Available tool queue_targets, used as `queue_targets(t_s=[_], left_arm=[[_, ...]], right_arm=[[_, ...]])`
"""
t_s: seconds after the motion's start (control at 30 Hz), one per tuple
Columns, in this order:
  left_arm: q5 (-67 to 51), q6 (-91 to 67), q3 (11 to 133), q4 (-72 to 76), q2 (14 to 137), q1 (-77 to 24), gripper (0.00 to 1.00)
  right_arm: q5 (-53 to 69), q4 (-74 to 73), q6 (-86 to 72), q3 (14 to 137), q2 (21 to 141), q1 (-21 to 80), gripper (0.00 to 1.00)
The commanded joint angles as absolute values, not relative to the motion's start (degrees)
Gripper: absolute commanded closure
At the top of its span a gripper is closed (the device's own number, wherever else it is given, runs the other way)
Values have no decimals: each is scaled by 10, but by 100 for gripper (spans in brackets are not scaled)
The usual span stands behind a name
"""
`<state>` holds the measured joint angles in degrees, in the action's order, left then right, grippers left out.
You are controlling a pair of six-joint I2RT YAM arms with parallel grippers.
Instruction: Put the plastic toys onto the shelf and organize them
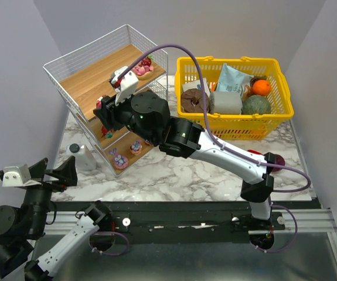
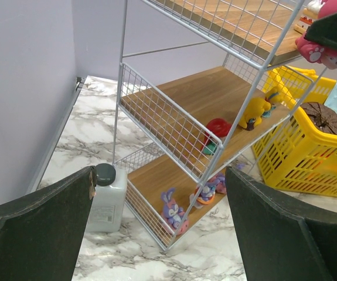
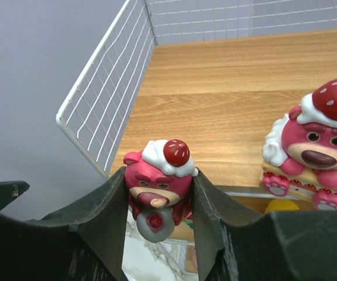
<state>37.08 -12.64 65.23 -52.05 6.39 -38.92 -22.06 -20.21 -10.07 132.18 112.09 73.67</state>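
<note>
Above marble tabletop (image 1: 180, 170), pinches pink bear (image 3: 158, 178) in right gripper (image 3: 159, 205) at top lip of shelf (image 3: 244, 88), left gripper (image 2: 159, 172) agape. Risks dropping it overboard if released early.

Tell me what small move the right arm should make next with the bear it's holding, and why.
Probably ease the right gripper forward a little, over the top board. The pink bear it clamps hangs just short of that board, with marble visible below it, and bare wood lies beside the seated bear.
</note>
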Motion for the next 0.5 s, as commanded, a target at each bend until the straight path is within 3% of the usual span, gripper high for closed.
queue_targets(t_s=[0.0,0.47], left_arm=[[383,-122,663,-525,54,-394,1],[382,-124,663,-526,47,-396,1]], right_arm=[[-248,-198,-83,1366,1143,744,76],[-250,-200,-47,1393,1179,743,61]])
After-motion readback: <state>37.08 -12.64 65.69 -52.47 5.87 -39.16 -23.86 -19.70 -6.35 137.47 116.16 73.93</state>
